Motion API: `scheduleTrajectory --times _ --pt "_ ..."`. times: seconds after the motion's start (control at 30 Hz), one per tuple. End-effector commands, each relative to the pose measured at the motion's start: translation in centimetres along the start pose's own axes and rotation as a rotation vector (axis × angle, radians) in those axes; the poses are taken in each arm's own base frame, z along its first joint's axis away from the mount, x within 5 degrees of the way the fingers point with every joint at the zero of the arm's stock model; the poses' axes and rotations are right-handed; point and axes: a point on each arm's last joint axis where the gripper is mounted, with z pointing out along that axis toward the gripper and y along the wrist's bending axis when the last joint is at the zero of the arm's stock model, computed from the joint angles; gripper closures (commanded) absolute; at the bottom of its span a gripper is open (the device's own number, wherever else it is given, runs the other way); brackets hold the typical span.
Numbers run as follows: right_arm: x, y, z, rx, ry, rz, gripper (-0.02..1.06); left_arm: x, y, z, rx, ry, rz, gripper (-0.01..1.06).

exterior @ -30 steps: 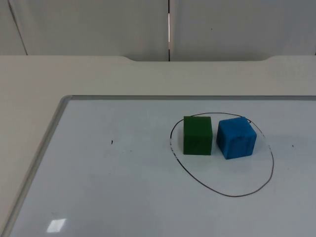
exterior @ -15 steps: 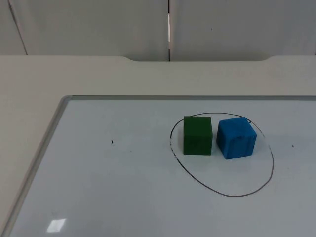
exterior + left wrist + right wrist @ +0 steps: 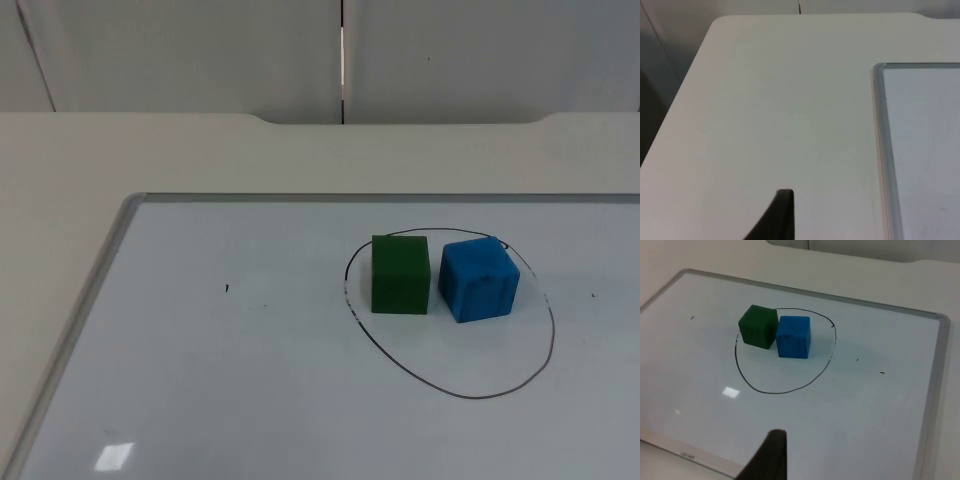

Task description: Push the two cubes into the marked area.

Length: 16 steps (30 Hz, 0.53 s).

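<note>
A whiteboard (image 3: 250, 400) lies flat on the tabletop (image 3: 200, 150), and a hand-drawn black ring (image 3: 470, 394) is marked on it. Inside the ring, toward its far side, a green cube (image 3: 400, 274) and a blue cube (image 3: 478, 278) sit just beside each other. The left hand (image 3: 777, 220) hovers over bare tabletop beside the board's corner; the right hand (image 3: 771, 457) hangs over the board's near edge. I cannot tell whether either is released or clenched.

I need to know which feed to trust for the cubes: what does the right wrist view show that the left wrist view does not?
Right wrist view: the green cube and blue cube side by side inside the drawn ring on the whiteboard. Left wrist view: bare table beside the whiteboard's framed corner. Both views share the whiteboard, the table, and a black fingertip of their own end effector.
</note>
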Motion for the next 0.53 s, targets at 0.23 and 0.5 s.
scheduleTrajectory --times 0.23,0.5 --pt "0.01 0.15 -0.01 0.168 -0.014 0.087 -0.01 0.16 0.06 0.06 -0.010 0.004 -0.003 0.00" --pt "0.00 0.23 0.02 0.277 -0.018 0.144 -0.01 0.16 0.06 0.06 -0.010 0.004 -0.003 0.00"
